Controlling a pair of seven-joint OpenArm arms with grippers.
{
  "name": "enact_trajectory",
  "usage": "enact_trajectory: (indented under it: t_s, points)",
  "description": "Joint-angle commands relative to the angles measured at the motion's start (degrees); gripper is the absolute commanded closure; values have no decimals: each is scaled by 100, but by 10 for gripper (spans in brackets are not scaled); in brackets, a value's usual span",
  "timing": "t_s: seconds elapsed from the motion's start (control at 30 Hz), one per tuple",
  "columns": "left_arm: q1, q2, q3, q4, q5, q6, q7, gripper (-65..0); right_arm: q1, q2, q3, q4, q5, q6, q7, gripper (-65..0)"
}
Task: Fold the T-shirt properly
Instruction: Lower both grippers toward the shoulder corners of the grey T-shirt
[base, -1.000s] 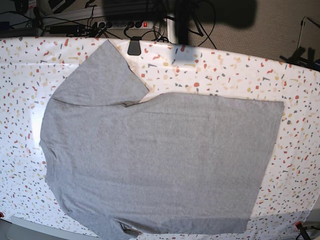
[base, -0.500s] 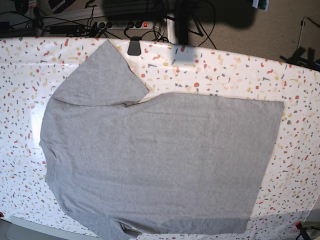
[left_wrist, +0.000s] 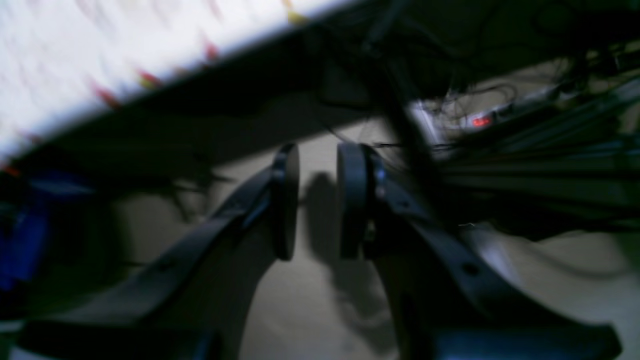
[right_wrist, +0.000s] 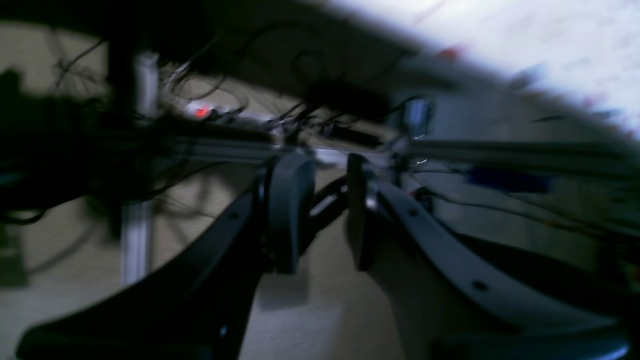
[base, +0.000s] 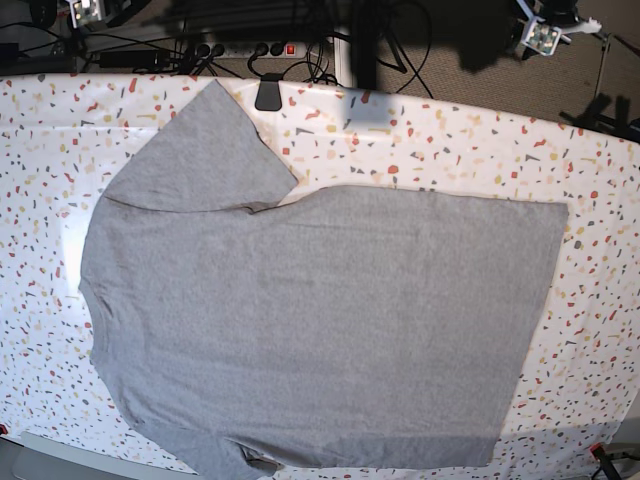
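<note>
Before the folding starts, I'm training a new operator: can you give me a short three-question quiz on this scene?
1. True or false: the plain heather-grey short-sleeved cotton T-shirt lies spread flat on the white speckled table.
2. The left claw holds: A) the shirt B) nothing C) a cable.
3. Fill in: in the base view, the shirt's one fully visible sleeve points toward the table's ___ edge.

Key: 1 true; 2 B; 3 far.
</note>
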Motion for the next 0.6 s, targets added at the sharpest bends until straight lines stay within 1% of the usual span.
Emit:
enact_trajectory:
  t_s: [0.0, 0.07, 0.17, 0.2, 0.27, 0.33, 0.4, 0.47, 0.5, 0.57]
  points:
    - [90, -24, -20, 260, 26, 28, -131, -125, -96, 46, 177, 164, -7, 125, 50, -169]
    - [79, -96, -20, 579, 160, 26, -136, -125, -94, 44, 472, 334, -4, 330, 46, -169]
    - [76, -387, -20, 999, 153, 26, -136, -125, -92, 46, 866, 671, -4, 643, 74, -169]
    - [79, -509, -20, 1121, 151, 24, -136, -125, -79, 46, 992, 787, -4, 793, 103, -169]
    - [76, -769, -20, 1335, 162, -20, -181, -126, -44, 79, 1224, 1008, -7, 1200, 136, -169]
    - [74, -1034, -20, 1480, 227, -72, -367, -134, -35, 225, 1370, 1202, -4, 1561, 201, -169]
    - [46, -1329, -20, 1508, 476, -151, -750, -151, -35, 437, 1401, 1362, -4, 1700, 199, -169]
    - [44, -1628, -20, 1508, 970, -269, -1202, -162, -35, 669, 1401, 1467, -7, 1775, 197, -169]
    - [46, -1770, -20, 1508, 1283, -273, -1388, -162, -35, 798, 1401, 1493, -33, 1843, 197, -169]
    - [20, -2026, -20, 1508, 1816, -269, -1602, -162, -35, 1084, 1399, 1502, -343, 2087, 195, -169]
